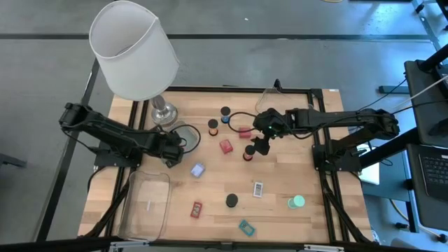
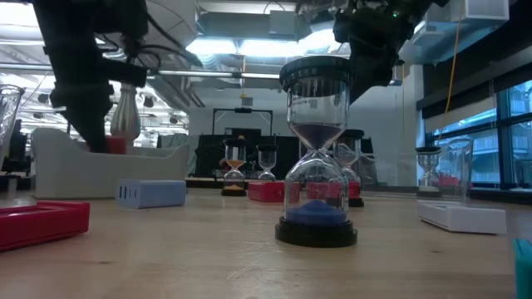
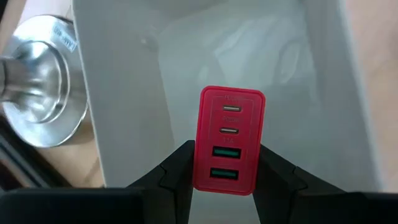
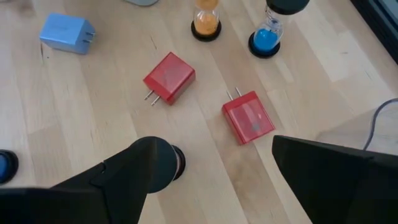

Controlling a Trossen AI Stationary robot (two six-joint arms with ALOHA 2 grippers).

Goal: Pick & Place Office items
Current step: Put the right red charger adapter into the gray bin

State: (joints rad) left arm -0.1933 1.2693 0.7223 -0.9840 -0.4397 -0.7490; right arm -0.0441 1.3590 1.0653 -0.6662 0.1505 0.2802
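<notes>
Left gripper pinched a red charger over a bin; right gripper hung spread above the table's middle.

High view: the left gripper [image 1: 173,148] sat at nine o'clock from table centre, beside the white-shaded lamp [image 1: 134,49]; the right gripper [image 1: 260,143] hovered near one o'clock. Low view: a dark-capped hourglass with blue sand [image 2: 317,149] stood in the middle of the table. Left wrist view: the fingers [image 3: 178,171] clamped a red plastic USB charger block [image 3: 229,139] above a grey-white bin. Right wrist view: the jaws stood wide apart over two red plug cubes [image 4: 169,77], untouched.
</notes>
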